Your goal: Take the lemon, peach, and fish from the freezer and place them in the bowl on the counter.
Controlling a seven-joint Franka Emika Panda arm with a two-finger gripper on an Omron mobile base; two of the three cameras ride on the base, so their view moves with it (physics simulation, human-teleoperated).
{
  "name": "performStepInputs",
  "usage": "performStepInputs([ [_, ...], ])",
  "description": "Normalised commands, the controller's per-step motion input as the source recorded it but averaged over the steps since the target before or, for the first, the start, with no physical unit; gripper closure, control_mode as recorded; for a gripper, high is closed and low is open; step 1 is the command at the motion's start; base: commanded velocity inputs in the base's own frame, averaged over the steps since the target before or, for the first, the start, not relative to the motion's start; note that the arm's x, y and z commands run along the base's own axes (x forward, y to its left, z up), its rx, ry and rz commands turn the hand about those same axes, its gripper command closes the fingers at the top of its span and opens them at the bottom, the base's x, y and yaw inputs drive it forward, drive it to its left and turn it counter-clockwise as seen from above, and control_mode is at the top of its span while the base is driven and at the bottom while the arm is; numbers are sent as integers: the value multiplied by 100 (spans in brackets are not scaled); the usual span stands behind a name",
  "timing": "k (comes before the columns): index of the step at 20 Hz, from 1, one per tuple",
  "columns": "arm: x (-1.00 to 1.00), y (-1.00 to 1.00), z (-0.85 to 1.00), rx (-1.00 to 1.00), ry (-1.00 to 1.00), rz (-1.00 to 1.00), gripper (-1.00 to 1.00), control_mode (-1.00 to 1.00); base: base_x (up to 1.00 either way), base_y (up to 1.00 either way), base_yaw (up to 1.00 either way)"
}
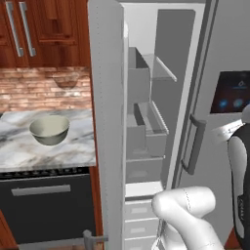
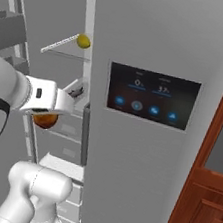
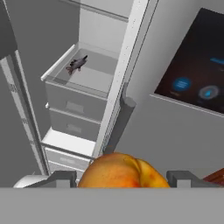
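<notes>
My gripper (image 2: 46, 116) is shut on the round orange-red peach (image 3: 123, 171), which sits between the two dark fingertips (image 3: 61, 178) in the hand view. In the right base view the peach (image 2: 45, 120) hangs under my hand, just in front of the open freezer (image 2: 73, 7). On the glass shelf inside lies the yellow lemon (image 2: 83, 41). The dark slim fish (image 3: 76, 64) lies on a lower shelf. To the left of the freezer door (image 1: 105, 122), the pale bowl (image 1: 49, 129) stands on the marble counter (image 1: 29, 156).
A bowl-shaped shadow falls on the brick wall. The other fridge door carries a dark touch panel (image 2: 151, 95) and a vertical bar handle (image 3: 119, 124) close to my hand. Door bins (image 1: 146, 129) line the open door. A black dishwasher front (image 1: 46, 205) is under the counter.
</notes>
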Motion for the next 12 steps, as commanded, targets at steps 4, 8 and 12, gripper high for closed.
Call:
performStepInputs([
  [4,0,0,0,0,0,0,100,100,-85,24,0],
  [8,0,0,0,0,0,0,100,100,-82,55,0],
  [12,0,0,0,0,0,0,100,100,-71,94,0],
])
